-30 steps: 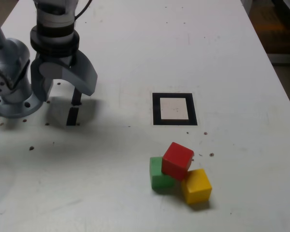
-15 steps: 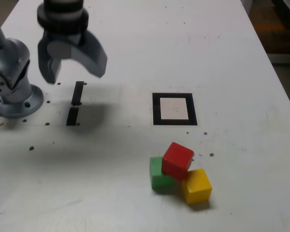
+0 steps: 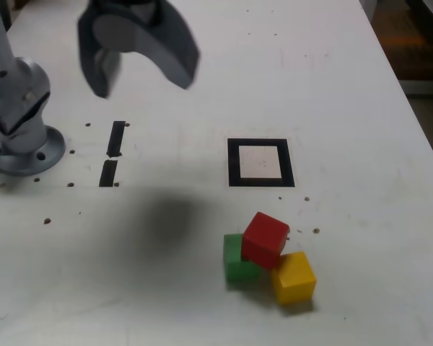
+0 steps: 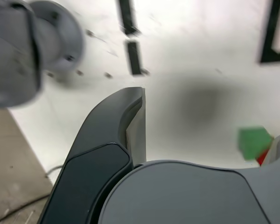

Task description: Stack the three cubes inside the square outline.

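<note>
3 matte, sharp-edged cubes, bunched touching: red cube point(image 3: 265, 239) tilted, propped on green cube point(image 3: 237, 259) and yellow cube point(image 3: 294, 277). All sit just outside the square outline point(image 3: 260, 162), on its near side. Bench point(image 3: 332, 108) is white, scuffed, speckled; 2 short black strips point(image 3: 112, 153) lie beyond the outline toward the arm base point(image 3: 14, 115). Gripper point(image 3: 137, 54) fingers spread wide, empty, high above the strips.

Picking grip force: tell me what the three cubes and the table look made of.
Red cube, green cube, yellow cube: opaque, solid-coloured, matte faces with crisp edges, likely painted wood or plastic; unclear which. Table: white, smooth, faintly scuffed and speckled, probably laminate or painted board.
</note>
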Motion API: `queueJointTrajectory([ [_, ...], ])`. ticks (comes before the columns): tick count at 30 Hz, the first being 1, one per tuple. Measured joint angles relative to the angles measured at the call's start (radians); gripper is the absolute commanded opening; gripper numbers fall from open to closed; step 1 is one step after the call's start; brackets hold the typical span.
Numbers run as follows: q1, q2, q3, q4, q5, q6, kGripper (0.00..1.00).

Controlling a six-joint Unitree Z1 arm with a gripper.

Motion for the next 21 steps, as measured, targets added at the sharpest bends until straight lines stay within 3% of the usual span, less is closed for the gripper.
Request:
queueJointTrajectory([
  [11, -0.209, 0.253, -0.36, 0.011, -0.022, -0.15, 0.94],
  [21, -0.272, 0.447, -0.664, 0.014, -0.049, -0.172, 0.94],
])
